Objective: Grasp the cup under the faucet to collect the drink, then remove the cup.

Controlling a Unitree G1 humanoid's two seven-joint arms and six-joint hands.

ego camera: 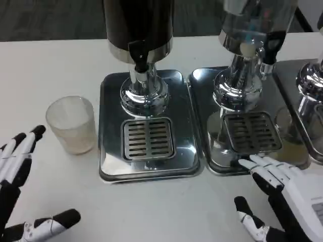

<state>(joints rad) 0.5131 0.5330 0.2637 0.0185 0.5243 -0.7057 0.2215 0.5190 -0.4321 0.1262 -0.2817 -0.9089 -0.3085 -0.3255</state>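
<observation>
On the white counter (60, 65) stand two drink dispensers, side by side. The left dispenser (139, 30) has a dark tank, a black faucet (137, 54) and a chrome pedestal on a steel drip tray (108, 126) with a slotted grate (148, 138). The right dispenser (252, 25) has a clearer tank and its own drip tray (202, 101), with part of a third tray at the far right edge.

The cup (72, 124), a frosted plastic tumbler, stands upright on the counter just left of the left tray, well off the grate and not under any faucet. It looks close to empty, though a pale tint low down is hard to read.

The left robot hand (15, 166) hovers near the cup with fingers spread wide, holding nothing and not touching it. The right robot hand (282, 184) hovers wide too, empty, its fingertips (250, 162) at the front lip of the right tray.

The step in hand appears to be the grasp. It would go best if the left robot hand closes around the cup's middle, thumb opposite the fingers, firm but gentle, since thin plastic may buckle. Keep it upright, then carry it over the tray rim and set it centred on the grate below the black faucet.
</observation>
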